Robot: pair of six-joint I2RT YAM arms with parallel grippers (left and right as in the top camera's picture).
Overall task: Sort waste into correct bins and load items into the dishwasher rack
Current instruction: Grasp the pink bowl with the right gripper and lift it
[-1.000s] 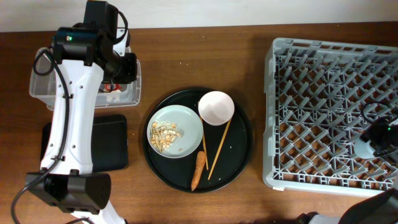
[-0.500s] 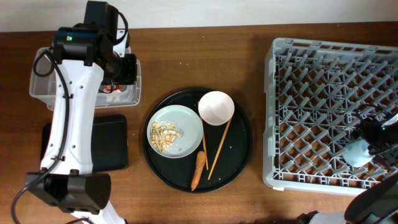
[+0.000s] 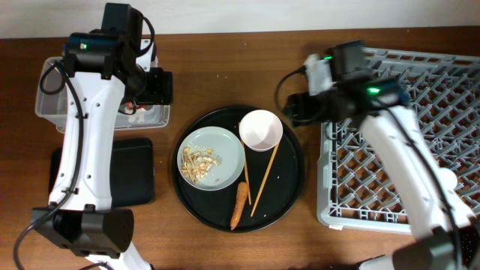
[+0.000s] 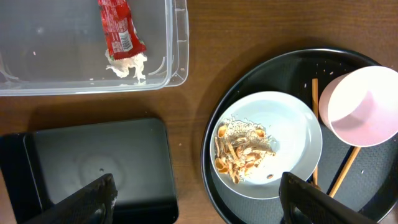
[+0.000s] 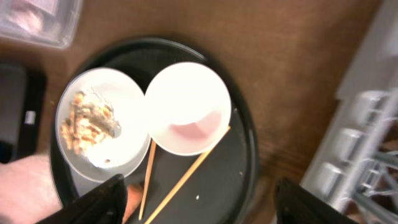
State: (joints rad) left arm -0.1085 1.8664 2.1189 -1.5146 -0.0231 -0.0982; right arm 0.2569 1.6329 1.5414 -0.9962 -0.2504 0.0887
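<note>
Wrapper (image 4: 121, 34) lies in tub (image 4: 177, 56), far left; left gripper (image 4: 198, 190) hangs released at its right edge. Right gripper (image 5: 199, 199), at rack (image 3: 450, 97) a second ago, now moves fast toward bowl (image 5: 186, 106), closing. Cup (image 3: 448, 180) sits in rack, so bowl is likely next.

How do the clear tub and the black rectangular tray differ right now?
The clear tub is see-through, with taller walls and a wide rim; the black rectangular tray is opaque and shallow. The clear tub holds a red-and-white wrapper; the black rectangular tray's visible surface is bare. Both are rectangular and sit beside the round black tray.
</note>
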